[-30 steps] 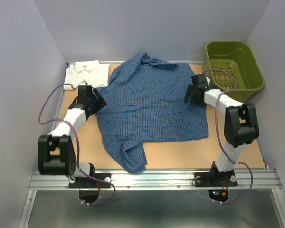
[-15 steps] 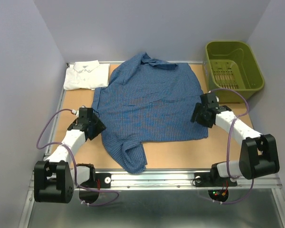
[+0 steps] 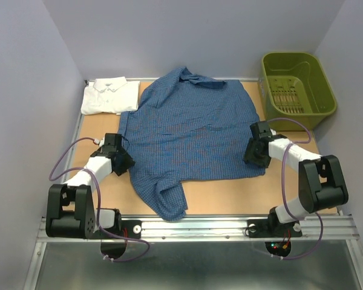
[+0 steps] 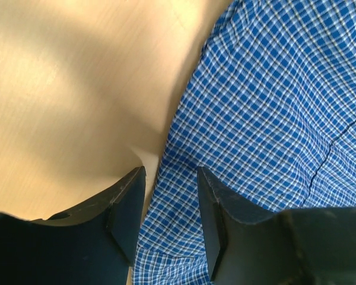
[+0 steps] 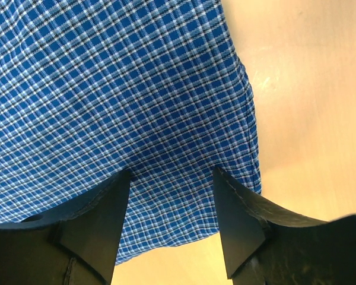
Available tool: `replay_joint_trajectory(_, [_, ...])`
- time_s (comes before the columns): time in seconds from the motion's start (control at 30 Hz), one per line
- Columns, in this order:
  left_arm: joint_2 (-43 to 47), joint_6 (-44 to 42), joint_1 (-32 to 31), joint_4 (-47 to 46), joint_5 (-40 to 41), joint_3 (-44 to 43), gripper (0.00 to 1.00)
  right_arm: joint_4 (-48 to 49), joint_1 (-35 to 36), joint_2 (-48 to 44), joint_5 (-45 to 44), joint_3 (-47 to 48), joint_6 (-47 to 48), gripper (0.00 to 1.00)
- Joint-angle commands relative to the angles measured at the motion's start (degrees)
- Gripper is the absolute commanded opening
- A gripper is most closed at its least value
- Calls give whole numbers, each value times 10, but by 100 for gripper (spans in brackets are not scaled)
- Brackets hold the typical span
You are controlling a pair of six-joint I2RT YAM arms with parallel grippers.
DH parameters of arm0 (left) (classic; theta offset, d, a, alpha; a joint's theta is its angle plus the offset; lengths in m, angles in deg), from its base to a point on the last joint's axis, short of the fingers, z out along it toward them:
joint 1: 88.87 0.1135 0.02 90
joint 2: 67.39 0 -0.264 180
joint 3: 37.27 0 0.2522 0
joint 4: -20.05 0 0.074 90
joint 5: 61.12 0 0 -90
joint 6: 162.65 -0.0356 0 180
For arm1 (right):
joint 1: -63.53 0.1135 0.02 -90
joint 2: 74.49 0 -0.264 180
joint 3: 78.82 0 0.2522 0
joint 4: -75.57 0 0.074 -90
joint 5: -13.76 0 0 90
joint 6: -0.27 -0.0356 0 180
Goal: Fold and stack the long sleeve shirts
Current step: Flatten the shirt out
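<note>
Across the middle of the table (image 3: 230, 193) lies the dark blue checked shirt (image 3: 190, 130), spread flat with its collar end toward 9 o'clock and one sleeve bunched down toward 7 o'clock, near my bases. My left gripper (image 3: 124, 162) sits low at the shirt's 9 o'clock edge. Through the left wrist camera my two fingers (image 4: 127, 208) stand apart, and the cloth's edge runs up between them, with bare wood on the 9 o'clock side and check on the 3 o'clock side. My right gripper (image 3: 254, 154) is at the shirt's 4 o'clock corner. Seen from the right wrist camera its fingers (image 5: 240, 219) are apart too, with the hem corner lying in the gap; whether the pads touch the cloth I cannot tell. The white shirt (image 3: 111, 96) lies folded at the table's 10 o'clock corner, just beside the blue one's shoulder. An olive-green basket (image 3: 297, 81) stands at 2 o'clock, apart from both shirts.
</note>
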Motion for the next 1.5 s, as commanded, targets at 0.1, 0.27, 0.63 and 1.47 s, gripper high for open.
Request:
replay_joint_trajectory(0.1, [-27, -14, -4, 27, 74, -35, 51, 34, -11, 39, -48, 27, -17, 63])
replay_joint_trajectory(0.27, [-64, -27, -4, 16, 77, -52, 51, 42, -18, 70, -47, 49, -16, 64])
replay_joint_trajectory(0.63, [-119, -56, -4, 8, 72, -95, 46, 37, -19, 7, -27, 42, -5, 68])
replay_joint_trajectory(1.47, [-113, -87, -16, 87, 151, -168, 28, -40, -21, -103, -40, 0, -32, 75])
